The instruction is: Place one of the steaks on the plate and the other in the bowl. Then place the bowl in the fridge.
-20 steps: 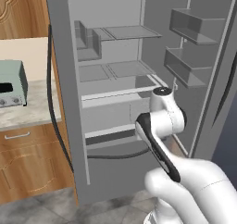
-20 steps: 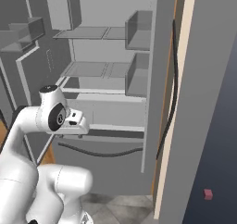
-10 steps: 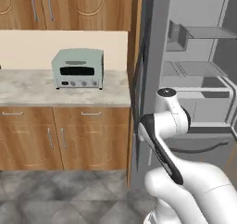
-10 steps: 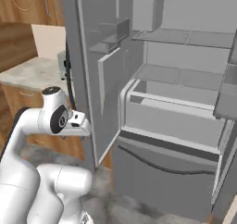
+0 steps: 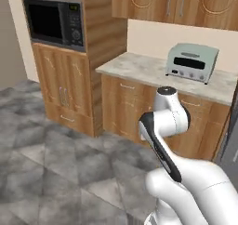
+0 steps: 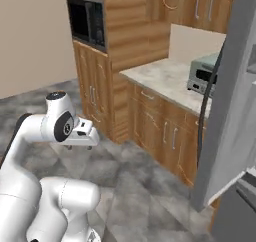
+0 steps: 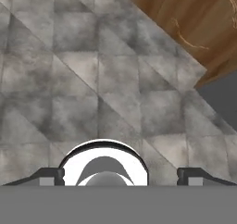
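Now facing cabinets, away from the work.

Gripper (image 7: pixel 120 174) spread wide and empty, aimed down at grey floor tiles (image 7: pixel 92 79); fridge (image 6: pixel 227 111) door open at the right edge. Steaks, plate and bowl impossible to place from these views. Risk of clipping that open door, or searching the wrong counter (image 5: pixel 153 68). No readable writing on toaster oven (image 5: pixel 193 61) or microwave (image 5: pixel 53 22).
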